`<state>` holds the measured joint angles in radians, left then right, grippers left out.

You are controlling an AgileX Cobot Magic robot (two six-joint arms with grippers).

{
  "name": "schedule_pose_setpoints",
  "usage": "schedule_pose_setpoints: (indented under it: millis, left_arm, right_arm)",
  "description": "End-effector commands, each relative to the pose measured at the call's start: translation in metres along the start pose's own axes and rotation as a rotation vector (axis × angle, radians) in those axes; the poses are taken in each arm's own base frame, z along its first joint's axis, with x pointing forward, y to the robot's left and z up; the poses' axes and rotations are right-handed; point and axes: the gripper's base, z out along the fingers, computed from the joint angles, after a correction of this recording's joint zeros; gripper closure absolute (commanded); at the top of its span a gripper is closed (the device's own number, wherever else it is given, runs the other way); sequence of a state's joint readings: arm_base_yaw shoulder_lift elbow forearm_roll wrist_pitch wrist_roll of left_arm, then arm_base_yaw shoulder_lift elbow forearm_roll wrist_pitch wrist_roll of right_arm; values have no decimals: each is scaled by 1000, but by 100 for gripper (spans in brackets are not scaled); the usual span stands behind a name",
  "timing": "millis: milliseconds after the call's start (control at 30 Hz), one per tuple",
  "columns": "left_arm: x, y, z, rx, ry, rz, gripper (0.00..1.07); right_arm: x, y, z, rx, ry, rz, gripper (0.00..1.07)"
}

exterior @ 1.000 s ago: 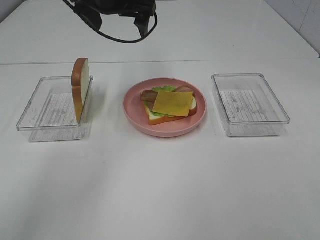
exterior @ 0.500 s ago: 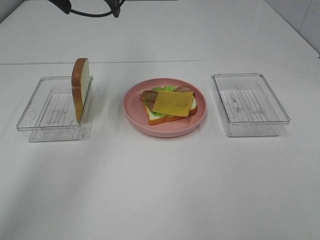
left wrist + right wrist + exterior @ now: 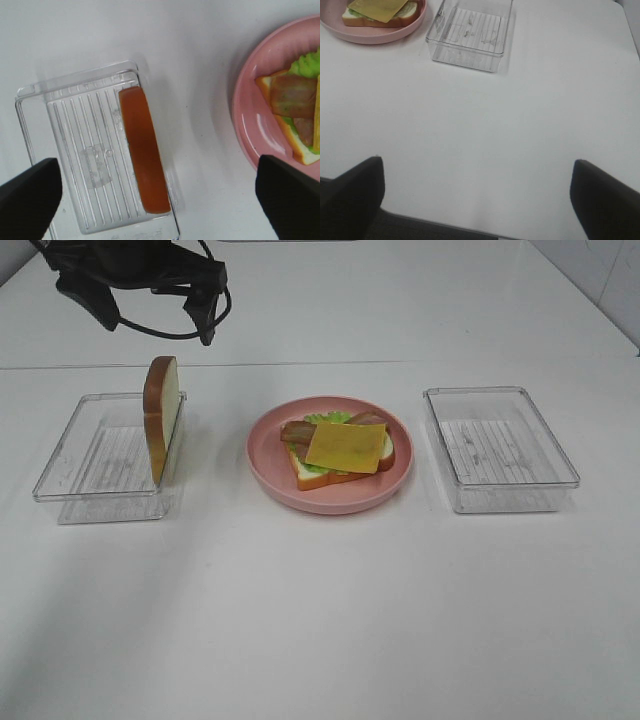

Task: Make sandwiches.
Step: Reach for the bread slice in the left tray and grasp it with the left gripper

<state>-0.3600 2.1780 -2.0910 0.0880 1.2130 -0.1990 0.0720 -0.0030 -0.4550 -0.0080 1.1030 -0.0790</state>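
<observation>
Near the bench's [image 3: 320, 620] far left corner, the left gripper [image 3: 155, 310] is hanging above a clear tray [image 3: 75, 455], its fingers [image 3: 30, 195] spread wide and gripping nothing. Inside that tray a lone bread slice [image 3: 161, 418] is standing on edge against the wall nearer the middle. At the bench's centre, a pink plate [image 3: 270, 465] is carrying the open sandwich [image 3: 340, 450]: bread, lettuce, bacon, with a cheese square [image 3: 346, 446] on top. Toward the right edge a second clear tray [image 3: 500, 448] is sitting. Over the near edge, the right gripper's [image 3: 477, 197] fingers [image 3: 352, 192] are parted, grasping nothing.
</observation>
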Motion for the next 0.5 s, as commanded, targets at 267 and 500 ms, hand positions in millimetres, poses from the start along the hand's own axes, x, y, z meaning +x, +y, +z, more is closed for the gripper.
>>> schedule_pose_setpoints:
  millis: [267,500]
  left_arm:
    - [12,1,36,-42,137,-1,4]
    - [12,-1,61,-51,138,-32,4]
  right_arm:
    - [3,1,-3,0,-39,2,10]
    - [3,1,-3,0,-39,2,10]
